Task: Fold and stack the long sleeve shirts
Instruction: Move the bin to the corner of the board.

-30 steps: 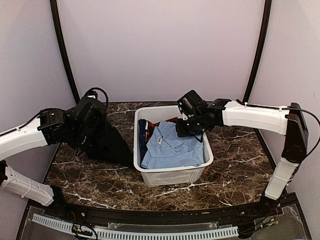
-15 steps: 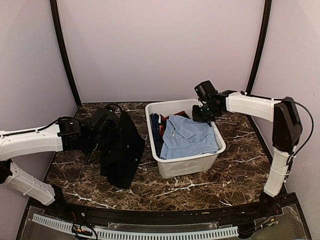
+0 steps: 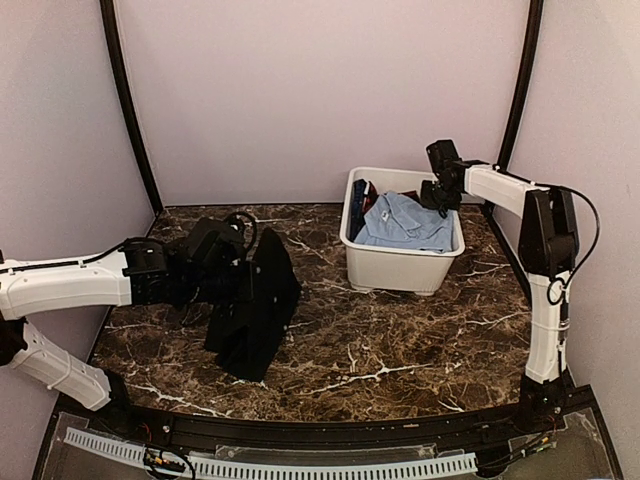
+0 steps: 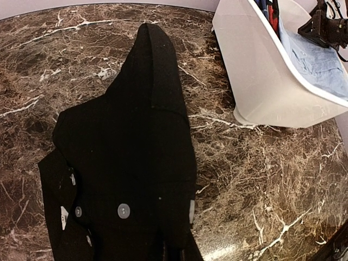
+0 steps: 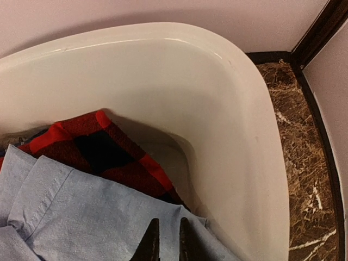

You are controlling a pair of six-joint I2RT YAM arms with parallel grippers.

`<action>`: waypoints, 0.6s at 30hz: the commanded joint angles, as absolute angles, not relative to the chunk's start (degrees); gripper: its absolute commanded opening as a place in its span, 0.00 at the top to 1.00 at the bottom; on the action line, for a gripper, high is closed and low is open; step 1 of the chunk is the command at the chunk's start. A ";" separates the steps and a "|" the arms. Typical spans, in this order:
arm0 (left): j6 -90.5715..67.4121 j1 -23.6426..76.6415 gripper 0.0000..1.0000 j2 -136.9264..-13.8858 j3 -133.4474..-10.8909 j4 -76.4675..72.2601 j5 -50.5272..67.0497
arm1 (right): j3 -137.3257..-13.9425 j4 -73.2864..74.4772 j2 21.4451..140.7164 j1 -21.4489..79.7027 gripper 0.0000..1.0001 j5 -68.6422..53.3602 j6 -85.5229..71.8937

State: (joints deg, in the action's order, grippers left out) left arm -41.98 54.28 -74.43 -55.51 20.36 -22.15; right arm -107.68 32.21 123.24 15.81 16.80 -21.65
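Soft black long sleeve shirt runs off the left wrist view's bottom edge, its small white label too small to read; its cloth hides the left gripper fingers; red-and-black plaid shirt lies mostly buried under light blue shirt; of the right gripper only dark fingertips show, their grip unclear.

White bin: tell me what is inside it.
In the white bin, a light blue shirt lies on top, over a red-and-black plaid garment. A strip of dark blue cloth shows beside them. Anything beneath them, and most of the bin's floor, is covered.
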 commanded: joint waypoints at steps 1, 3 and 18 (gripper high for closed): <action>-40.79 54.67 1.00 -73.56 -54.62 19.11 -21.19 | -112.73 37.13 128.16 11.85 0.85 21.12 -17.94; -40.63 54.68 1.00 -73.40 -54.59 19.17 -21.52 | -115.54 38.38 127.70 11.97 0.82 20.22 -17.04; -40.28 54.69 1.00 -72.34 -56.66 20.85 -24.31 | -117.12 34.83 116.39 31.67 0.55 7.37 -17.36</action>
State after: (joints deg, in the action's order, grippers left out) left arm -40.88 54.52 -74.39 -55.33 20.21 -22.35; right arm -117.25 38.44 118.50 26.15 14.44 -16.12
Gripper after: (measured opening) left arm 0.037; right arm 0.451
